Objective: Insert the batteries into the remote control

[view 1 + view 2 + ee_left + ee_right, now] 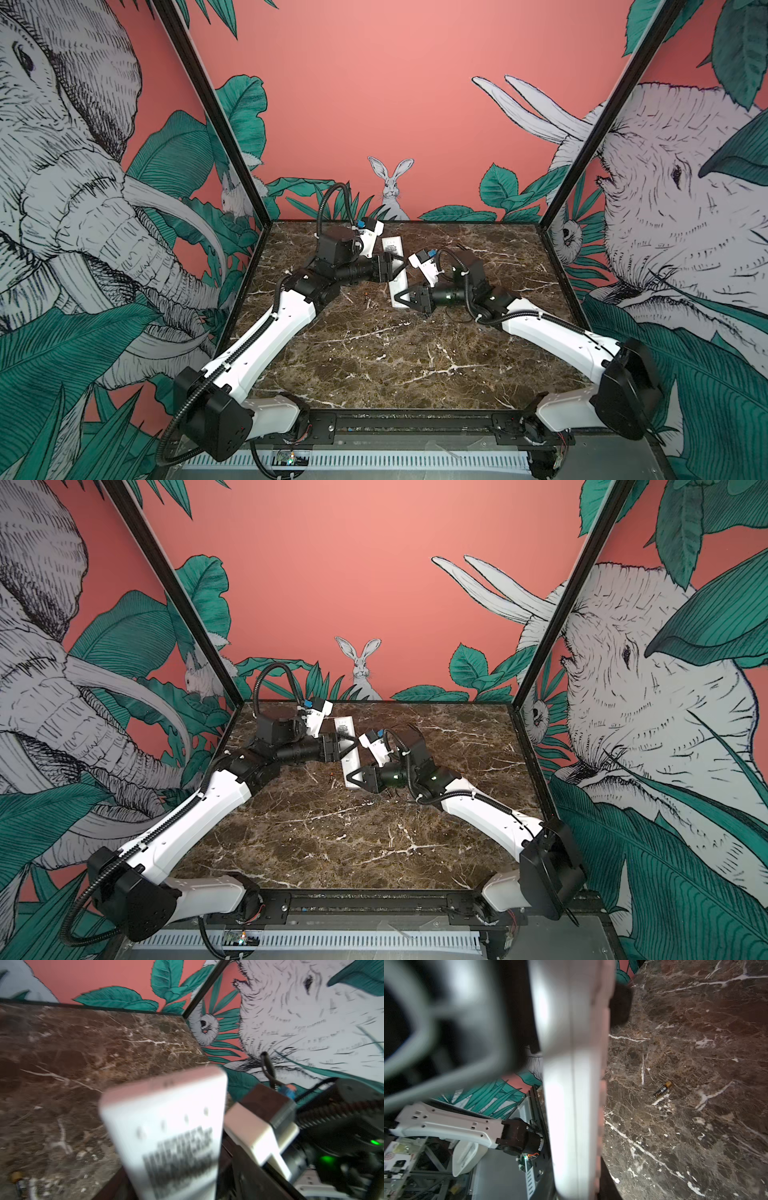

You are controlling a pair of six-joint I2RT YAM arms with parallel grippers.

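Note:
The white remote control [391, 244] is back side up, its label showing, at the far middle of the marble table [395, 365]. My left gripper [392, 268] straddles its middle. In the left wrist view the remote control [166, 1115] fills the space between the jaws, too blurred to tell whether they press on it. My right gripper [401, 297] is shut on the remote's near end. The right wrist view shows the remote control [571, 1105] edge-on, with a dark finger [620, 1005] on its button side. One dark battery [663, 1089] with an orange end lies on the marble, left of the remote in a top view [365, 294].
Both arms reach in from the front rail [415, 419] and meet over the far middle of the table. Black frame posts [232, 137] and printed walls close off the left, right and back sides.

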